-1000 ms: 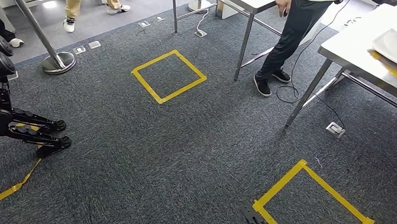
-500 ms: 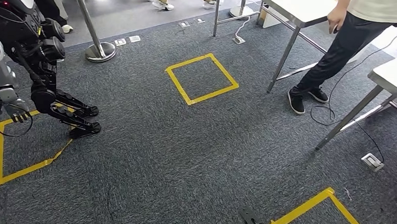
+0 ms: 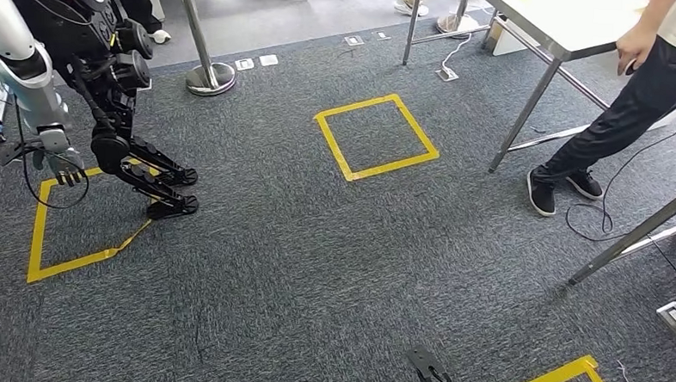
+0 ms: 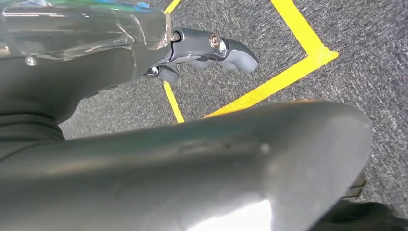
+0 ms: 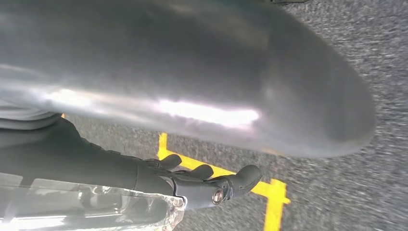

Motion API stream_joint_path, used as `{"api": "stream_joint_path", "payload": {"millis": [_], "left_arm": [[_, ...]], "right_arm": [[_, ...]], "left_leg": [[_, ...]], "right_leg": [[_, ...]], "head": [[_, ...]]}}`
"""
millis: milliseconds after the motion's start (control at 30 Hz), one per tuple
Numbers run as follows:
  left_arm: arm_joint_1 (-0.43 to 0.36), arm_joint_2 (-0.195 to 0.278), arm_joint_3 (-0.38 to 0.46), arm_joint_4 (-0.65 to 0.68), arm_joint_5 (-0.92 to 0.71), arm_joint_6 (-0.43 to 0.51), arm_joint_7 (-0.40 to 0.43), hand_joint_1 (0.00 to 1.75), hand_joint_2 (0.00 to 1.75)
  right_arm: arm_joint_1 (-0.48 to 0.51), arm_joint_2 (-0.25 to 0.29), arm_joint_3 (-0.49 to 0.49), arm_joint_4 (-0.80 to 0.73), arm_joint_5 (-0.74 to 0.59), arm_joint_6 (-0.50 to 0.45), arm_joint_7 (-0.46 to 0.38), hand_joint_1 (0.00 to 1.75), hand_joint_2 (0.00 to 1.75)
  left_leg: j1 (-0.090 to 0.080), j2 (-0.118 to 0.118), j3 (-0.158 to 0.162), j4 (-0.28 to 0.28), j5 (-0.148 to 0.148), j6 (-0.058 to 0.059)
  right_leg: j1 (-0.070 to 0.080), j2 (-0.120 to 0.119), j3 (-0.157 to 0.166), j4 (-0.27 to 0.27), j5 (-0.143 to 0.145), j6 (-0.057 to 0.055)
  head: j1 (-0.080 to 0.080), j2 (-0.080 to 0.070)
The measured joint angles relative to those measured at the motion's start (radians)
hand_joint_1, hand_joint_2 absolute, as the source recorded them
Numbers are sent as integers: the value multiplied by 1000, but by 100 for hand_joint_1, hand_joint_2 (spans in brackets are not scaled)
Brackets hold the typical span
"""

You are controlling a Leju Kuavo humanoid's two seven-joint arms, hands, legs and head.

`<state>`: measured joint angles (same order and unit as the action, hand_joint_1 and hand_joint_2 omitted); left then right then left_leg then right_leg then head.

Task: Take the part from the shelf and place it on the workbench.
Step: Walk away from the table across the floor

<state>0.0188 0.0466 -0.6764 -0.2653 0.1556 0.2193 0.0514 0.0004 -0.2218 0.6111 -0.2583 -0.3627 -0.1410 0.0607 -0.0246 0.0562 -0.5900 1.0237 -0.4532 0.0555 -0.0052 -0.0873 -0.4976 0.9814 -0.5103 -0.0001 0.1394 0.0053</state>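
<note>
Evidently both hands (image 4: 211,48) (image 5: 211,185) empty

You have grey carpet (image 3: 331,260) marked with yellow tape squares (image 3: 376,137), one ahead near a metal-legged table (image 3: 540,28). A person in black trousers (image 3: 631,109) stands just beside that table. Another robot (image 3: 91,60) stands at the left on a taped square, near a stanchion base (image 3: 210,78).

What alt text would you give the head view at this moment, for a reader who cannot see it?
Grey carpet floor marked with yellow tape squares, seen from above. At left another humanoid robot stands at a tape outline; at right a person in black trousers leans on a metal-legged table. A stanchion base stands near the top.
</note>
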Motion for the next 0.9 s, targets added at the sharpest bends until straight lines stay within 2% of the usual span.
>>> {"api": "stream_joint_path", "payload": {"millis": [33, 100, 133, 167, 200, 233, 267, 300, 333, 367, 400, 433, 467, 500, 533, 600, 633, 667, 733, 767, 800, 833, 867, 900], "left_arm": [[-1, 1, 0, 0, 0, 0, 0, 0, 0], [-1, 2, 0, 2, 1, 0, -1, 0, 0], [1, 0, 0, 3, 1, 0, -1, 0, 0], [1, -1, 0, 4, 2, 1, -1, 0, 0], [-1, -2, 0, 4, 2, 1, -1, 0, 0], [-3, -4, 0, 4, 2, 2, -1, 0, 0], [-5, -6, 0, 4, 3, 2, -2, 0, 0], [-6, -8, 0, 4, 3, 2, -2, 0, 0], [-5, -10, 0, 4, 3, 3, -2, 0, 0], [-3, -11, 0, 4, 3, 3, -2, 0, 0], [-1, -12, 0, 4, 3, 3, -2, 0, 0], [-1, -12, 0, 4, 4, 3, -2, 0, 0], [-1, -10, 0, 5, 4, 3, -2, 0, 0], [0, -9, 0, 5, 5, 3, -1, 0, 0], [0, -8, 0, 5, 6, 3, -1, 0, 0], [3, -7, 0, 6, 7, 2, -1, 0, 0], [5, -7, 0, 6, 7, 2, -1, 0, 0], [6, -8, 0, 7, 8, 2, -1, 0, 0], [5, -8, 0, 7, 10, 2, -1, 0, 0], [4, -8, 0, 7, 11, 2, -1, 0, 0], [3, -8, 0, 7, 13, 2, -1, 0, 0], [3, -9, 0, 8, 14, 2, -1, 0, 0], [4, -10, 0, 8, 15, 2, -1, 0, 0], [4, -10, 0, 8, 16, 2, -1, 0, 0]], "right_arm": [[0, 1, 1, 0, 0, 1, 0, 0, 0], [-1, 3, 2, -1, 1, 2, 0, 0, 0], [-3, 3, 2, -1, 1, 2, 0, 0, 0], [-4, 2, 3, -1, 1, 2, 0, 0, 0], [-4, 0, 3, -2, 2, 2, 0, 0, 0], [-3, -3, 3, -2, 2, 2, 0, 0, 0], [-1, -5, 4, -1, 2, 2, 0, 0, 0], [1, -7, 4, -1, 2, 2, 0, 0, 0], [4, -8, 4, -1, 1, 2, 0, 0, 0], [6, -9, 5, -1, 1, 2, 0, 0, 0], [7, -9, 5, -1, 1, 2, 0, 0, 0], [7, -10, 6, -1, 1, 2, 0, 0, 0], [7, -9, 6, -1, 1, 3, 0, 0, 0], [7, -8, 8, -1, 1, 3, 1, 0, 0], [6, -8, 9, -1, 1, 4, 1, 0, 0], [5, -8, 12, -1, 1, 5, 2, 0, 0], [4, -8, 13, -1, 1, 5, 2, 0, 0], [4, -8, 13, -1, 1, 4, 3, 0, 0], [6, -9, 15, -1, 0, 4, 3, 0, 0], [9, -9, 15, -1, 0, 4, 3, 0, 0], [12, -9, 16, 0, 0, 4, 3, 0, 0], [13, -9, 17, 0, 0, 4, 3, 0, 0], [14, -9, 18, 0, -1, 4, 3, 0, 0], [14, -8, 18, 0, -2, 4, 3, 0, 0]], "left_leg": [[-6, 11, 12, -25, 3, 6], [-10, -6, 17, -39, 5, 12], [-7, -17, 25, -51, 11, 12], [-4, -29, 32, -63, 18, 13], [0, -41, 39, -74, 24, 13], [3, -53, 41, -78, 28, 13], [4, -66, 41, -79, 28, 14], [4, -80, 41, -78, 28, 14], [6, -94, 41, -77, 28, 13], [9, -108, 41, -74, 26, 10], [13, -122, 41, -69, 23, 5], [18, -135, 40, -61, 19, -3], [22, -147, 38, -51, 12, -14], [24, -156, 37, -43, 6, -23], [25, -163, 34, -39, 2, -29], [31, -174, 31, -38, 1, -37], [33, -167, 28, -33, -2, -39], [35, -149, 19, -16, -12, -41], [35, -93, -26, 75, -64, -46], [35, -73, -62, 146, -98, -47], [35, -65, -98, 215, -125, -47], [35, -62, -123, 261, -138, -44], [33, -61, -130, 271, -131, -39], [30, -59, -113, 236, -106, -32]], "right_leg": [[0, -9, 2, -2, -2, 3], [0, -26, 9, -8, -5, 9], [-1, -19, 11, -6, -8, 11], [-2, 2, 5, 10, -18, 11], [-4, 29, -12, 47, -35, 10], [-7, 57, -42, 106, -59, 7], [-10, 74, -79, 176, -85, 5], [-13, 79, -113, 237, -103, 7], [-17, 81, -135, 272, -108, 14], [-22, 82, -138, 266, -95, 27], [-28, 86, -120, 222, -69, 44], [-37, 98, -90, 153, -37, 63], [-42, 114, -61, 90, -13, 75], [-44, 126, -40, 44, 3, 76], [-42, 134, -28, 21, 9, 69], [-36, 122, -24, 15, 11, 41], [-34, 114, -23, 15, 12, 32], [-33, 106, -22, 14, 14, 25], [-26, 89, -21, 13, 16, 19], [-22, 78, -22, 13, 15, 17], [-17, 67, -23, 13, 14, 15], [-13, 55, -23, 13, 13, 14], [-10, 45, -22, 12, 12, 12], [-7, 35, -20, 10, 11, 11]], "head": [[0, 0], [0, 0], [0, 0], [1, 0], [1, 0], [1, 0], [1, 0], [1, 0], [1, 0], [1, 0], [1, 0], [1, 0], [1, 0], [1, 0], [1, 0], [1, 0], [0, 0], [0, 0], [0, 0], [0, 0], [0, 0], [0, 0], [0, 0], [0, 0]]}}
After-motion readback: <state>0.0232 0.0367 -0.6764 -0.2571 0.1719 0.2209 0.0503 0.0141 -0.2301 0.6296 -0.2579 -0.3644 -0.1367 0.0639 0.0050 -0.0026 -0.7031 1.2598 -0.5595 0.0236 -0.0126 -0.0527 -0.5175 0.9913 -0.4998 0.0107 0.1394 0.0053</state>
